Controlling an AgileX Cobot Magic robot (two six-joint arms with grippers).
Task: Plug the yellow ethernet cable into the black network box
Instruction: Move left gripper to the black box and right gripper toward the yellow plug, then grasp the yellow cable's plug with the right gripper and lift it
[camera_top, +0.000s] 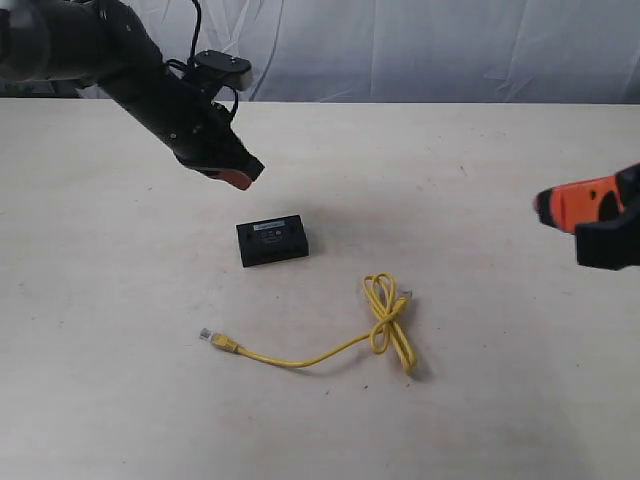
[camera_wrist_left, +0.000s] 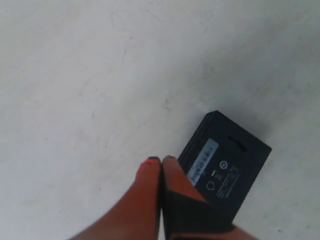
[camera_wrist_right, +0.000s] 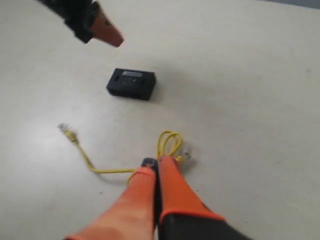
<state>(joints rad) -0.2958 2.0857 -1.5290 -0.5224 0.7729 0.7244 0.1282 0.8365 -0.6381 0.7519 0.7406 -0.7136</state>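
Staged pre-grasp: black-and-orange left gripper (camera_top: 238, 176) closed, empty, poised near small flat black plastic network box (camera_top: 272, 241), likely to steady it, right gripper (camera_top: 546, 206) closed, empty, off to the side, with thin yellow knotted ethernet cable (camera_top: 386, 326) lying loose near box, unplugged.

Black network box (camera_top: 272, 241): one, flat on the surface (camera_top: 480, 400).
Label strip (camera_top: 268, 226): one, pale, on the box's top face.
Yellow ethernet cable (camera_top: 384, 322): one, near the box.
Knotted loop: one, mid-cable.
Clear plugs: two. The free-end plug (camera_top: 205, 333) lies nearer the box than the loop-side plug (camera_top: 405, 294).
Tools: two. The left tool (camera_top: 245, 178) is near the box, the right tool (camera_top: 545, 205) well apart from it.
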